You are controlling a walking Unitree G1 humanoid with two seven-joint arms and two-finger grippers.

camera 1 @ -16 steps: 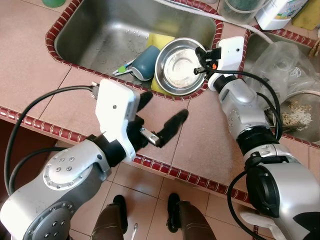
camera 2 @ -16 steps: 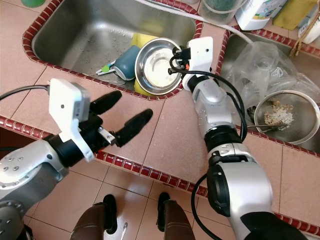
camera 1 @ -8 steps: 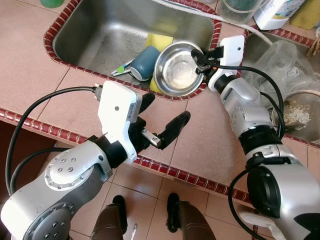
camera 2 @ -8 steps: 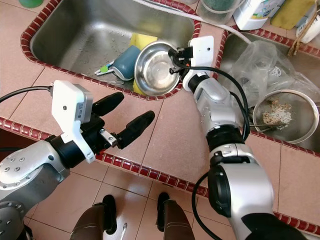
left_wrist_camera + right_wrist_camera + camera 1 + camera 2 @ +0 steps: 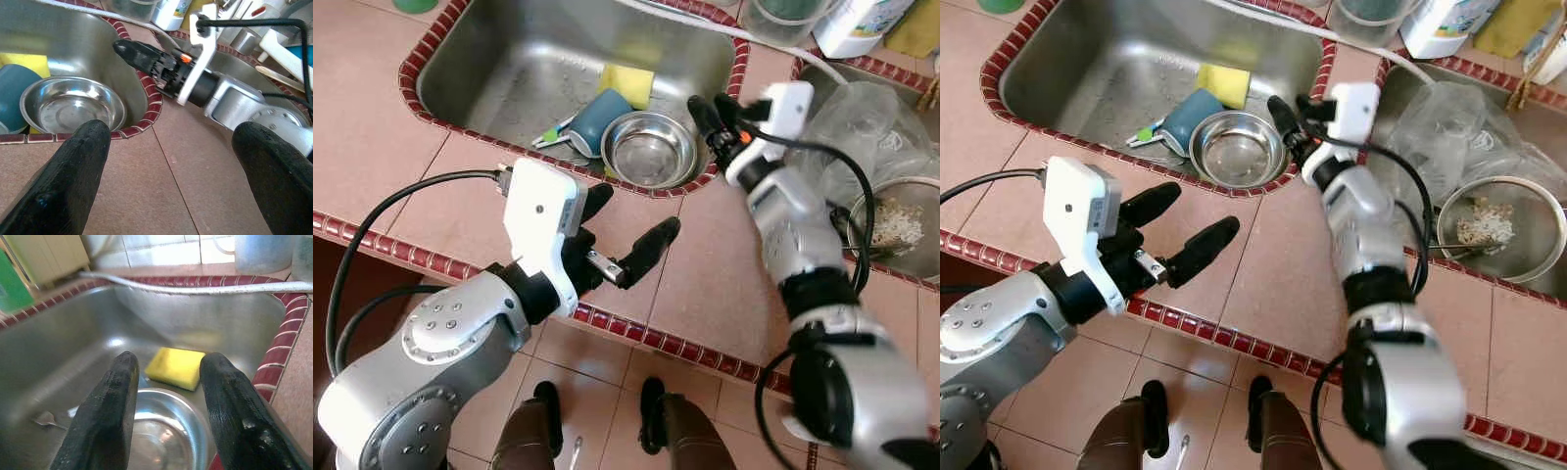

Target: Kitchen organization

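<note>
A steel bowl lies flat on the bottom of the left sink, beside a blue cup on its side and a yellow sponge. My right gripper hangs open over the sink's right rim, just right of the bowl, holding nothing. The right wrist view looks between its fingers at the sponge and the bowl. My left gripper is open above the tiled counter near its front edge, and its wrist view takes in the bowl.
A green-handled utensil lies by the cup. The right sink holds a clear plastic bag and a steel bowl with food scraps. Bottles and a jug stand behind the sinks. The red-trimmed counter edge runs across the front.
The steel bowl stood tilted with my right gripper at its rim; it now lies flat in the sink. The right gripper has let go and drawn back. The left arm barely moved.
</note>
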